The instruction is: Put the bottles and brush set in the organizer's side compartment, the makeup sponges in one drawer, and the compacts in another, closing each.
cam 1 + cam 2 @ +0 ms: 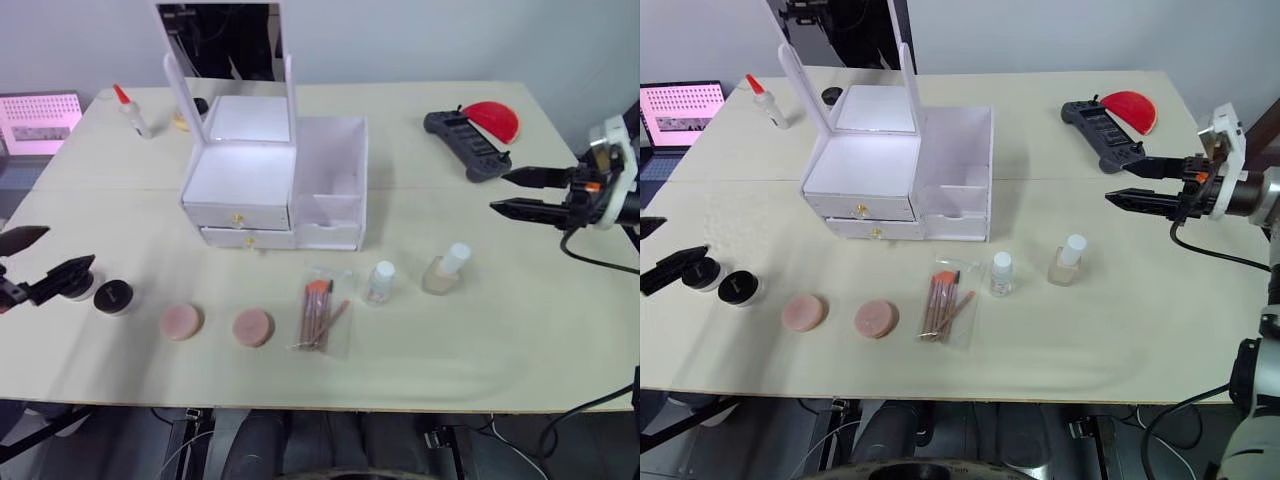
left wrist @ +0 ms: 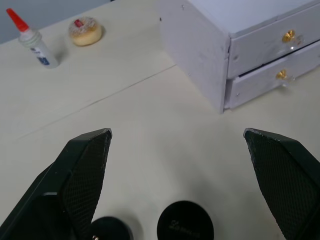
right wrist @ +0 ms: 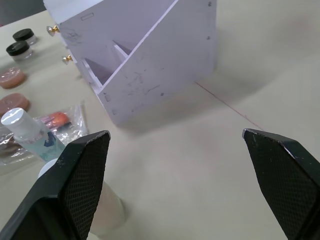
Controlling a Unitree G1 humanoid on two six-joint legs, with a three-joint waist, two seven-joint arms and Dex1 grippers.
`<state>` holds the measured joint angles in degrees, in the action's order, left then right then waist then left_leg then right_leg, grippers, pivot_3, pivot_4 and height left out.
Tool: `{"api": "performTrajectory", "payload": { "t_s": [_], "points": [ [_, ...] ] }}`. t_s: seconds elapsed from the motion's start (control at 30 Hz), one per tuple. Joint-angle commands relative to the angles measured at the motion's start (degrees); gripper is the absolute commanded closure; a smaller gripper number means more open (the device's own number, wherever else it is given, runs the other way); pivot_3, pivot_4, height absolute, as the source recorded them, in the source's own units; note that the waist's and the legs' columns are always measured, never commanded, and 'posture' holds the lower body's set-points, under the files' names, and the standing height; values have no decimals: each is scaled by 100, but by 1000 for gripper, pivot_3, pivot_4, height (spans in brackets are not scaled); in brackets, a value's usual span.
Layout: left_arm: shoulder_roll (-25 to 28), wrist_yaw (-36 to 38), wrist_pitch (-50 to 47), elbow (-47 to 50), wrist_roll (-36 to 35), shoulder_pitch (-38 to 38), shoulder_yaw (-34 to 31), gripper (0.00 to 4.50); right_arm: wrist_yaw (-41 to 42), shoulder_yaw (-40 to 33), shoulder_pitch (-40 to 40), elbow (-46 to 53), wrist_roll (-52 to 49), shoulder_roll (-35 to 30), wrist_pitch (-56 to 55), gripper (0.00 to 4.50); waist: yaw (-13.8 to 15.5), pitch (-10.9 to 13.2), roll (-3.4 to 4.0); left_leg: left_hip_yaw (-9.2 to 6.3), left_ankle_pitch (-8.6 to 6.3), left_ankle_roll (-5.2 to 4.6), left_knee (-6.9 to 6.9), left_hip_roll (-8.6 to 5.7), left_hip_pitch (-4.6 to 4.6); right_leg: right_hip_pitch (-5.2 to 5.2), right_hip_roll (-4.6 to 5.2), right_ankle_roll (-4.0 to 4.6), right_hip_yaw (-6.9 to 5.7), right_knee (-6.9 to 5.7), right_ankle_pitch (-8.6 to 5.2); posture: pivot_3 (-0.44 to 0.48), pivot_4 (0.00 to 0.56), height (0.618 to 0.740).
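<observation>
The white two-drawer organizer with an upright mirror stands at table centre, both drawers closed, its open side compartment on the right. In front of the organizer, left to right, lie two black-lidded round compacts, two pink round makeup sponges, a clear-bagged brush set, a small clear bottle with a white cap, and a beige bottle with a white cap. All rest on the beige table, apart from one another. The left gripper hovers well above the table near the compacts, fingers spread wide, holding nothing. The right gripper hovers well right of the organizer, fingers likewise parted and empty. A black controller lies at the far right.
</observation>
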<state>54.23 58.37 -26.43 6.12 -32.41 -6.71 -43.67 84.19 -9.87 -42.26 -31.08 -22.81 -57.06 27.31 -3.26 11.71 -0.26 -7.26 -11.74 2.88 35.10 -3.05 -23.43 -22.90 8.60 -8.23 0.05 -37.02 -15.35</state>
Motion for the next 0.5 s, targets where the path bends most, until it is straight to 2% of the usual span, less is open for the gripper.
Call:
{"api": "performTrajectory", "payload": {
  "t_s": [0.03,0.5],
  "points": [
    [235,-55,-159,-12,-129,228,-96,50,-9,-189,-33,192,-167,-34,10,0,-1,0,-1,0,0,0,0,0,0,0,0,-1,0,0,1,0,150,740],
    [327,-55,-350,-51,-156,460,-37,50,-71,-250,177,160,-259,-51,-78,0,22,0,-1,2,0,0,0,0,0,-1,-1,-4,0,-2,2,0,150,740]
  ]
}}
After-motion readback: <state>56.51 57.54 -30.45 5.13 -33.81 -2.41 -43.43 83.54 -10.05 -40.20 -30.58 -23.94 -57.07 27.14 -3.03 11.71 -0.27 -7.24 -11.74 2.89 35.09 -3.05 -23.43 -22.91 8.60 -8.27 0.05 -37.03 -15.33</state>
